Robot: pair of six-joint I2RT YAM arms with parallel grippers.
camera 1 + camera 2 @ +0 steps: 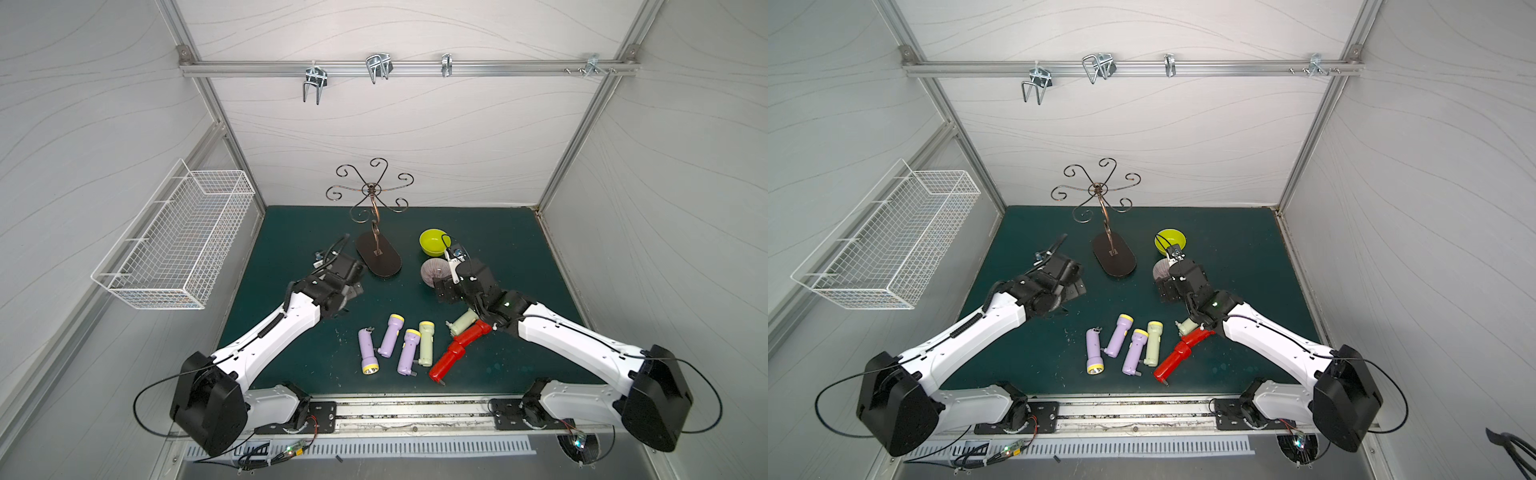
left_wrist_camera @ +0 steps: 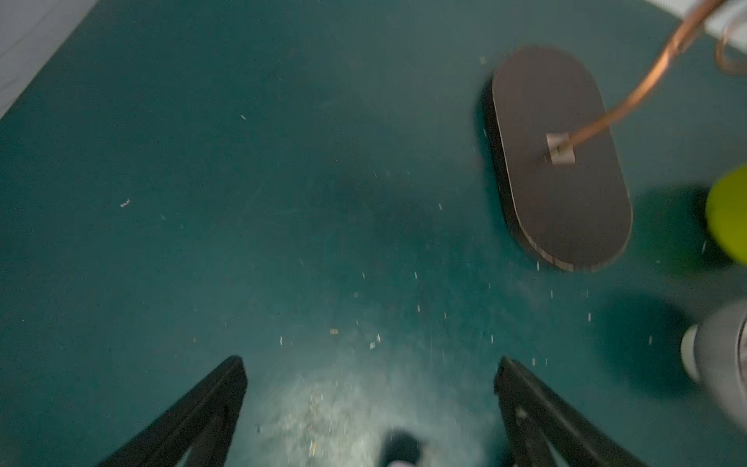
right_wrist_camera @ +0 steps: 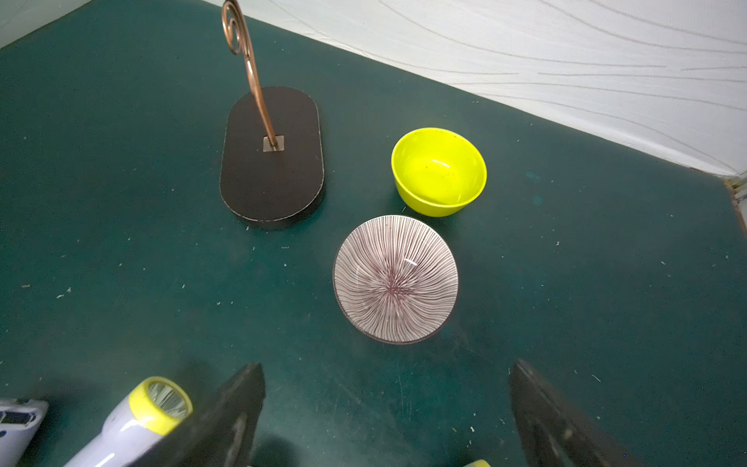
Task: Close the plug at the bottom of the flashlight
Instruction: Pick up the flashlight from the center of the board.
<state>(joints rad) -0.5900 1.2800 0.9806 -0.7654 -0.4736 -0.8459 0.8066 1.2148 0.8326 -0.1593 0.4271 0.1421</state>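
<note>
On the table (image 1: 519, 257), nearest the front edge, lie three lilac flashlights (image 1: 390, 334) with yellow heads, two pale green flashlights (image 1: 426, 349) and red flashlights (image 1: 449, 362); dark stubs jut from some tails. Beyond, the left tool (image 2: 370, 364) and right tool (image 3: 388, 368) gape wide, both empty. Farther: striped bowl (image 3: 396, 279), yellow bowl (image 3: 438, 172).

I see both arms stretched inward, left gripper (image 2: 372, 364) and right gripper (image 3: 388, 366) spread wide, empty.
</note>
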